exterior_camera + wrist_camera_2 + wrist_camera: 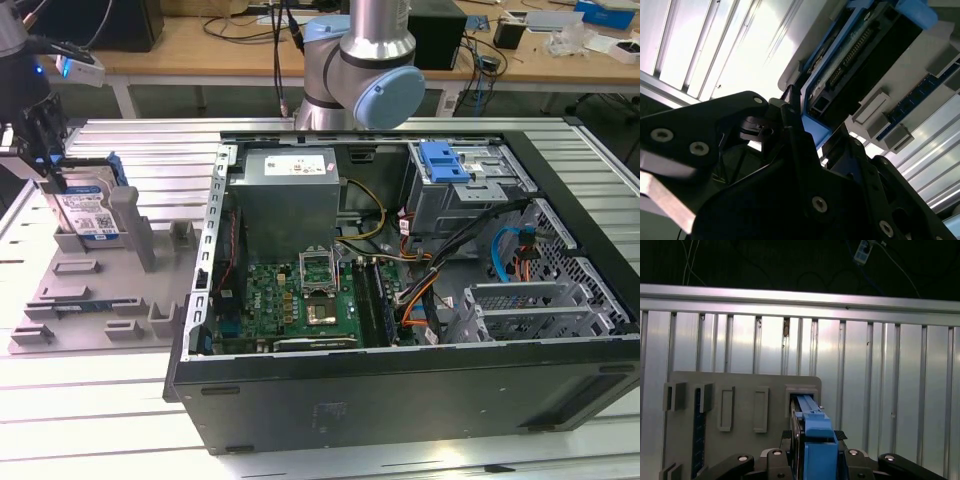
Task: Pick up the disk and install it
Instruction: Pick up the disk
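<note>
Holding the jaws on either side of the disk (pixel 817 440), close against its blue carrier frame in the first wrist view, with no gap showing there; not being able to tell whether clamping it or merely bracketing it. Finding the disk standing on edge in a slot of the grey holder tray (pixel 90 300), at the exterior view's left; resting that tray on the ribbed metal counter (pixel 100 430), beside the open computer case (pixel 400 390) and outside it. Judging the task as only just starting; reaching the disk looking done, lifting it not yet showing, since it is sitting seated in its slot; leaving the drive cage (pixel 470 195) with its blue latch (pixel 443 160), inside the case toward the exterior view's right, well apart from the disk; installing not yet done.
</note>
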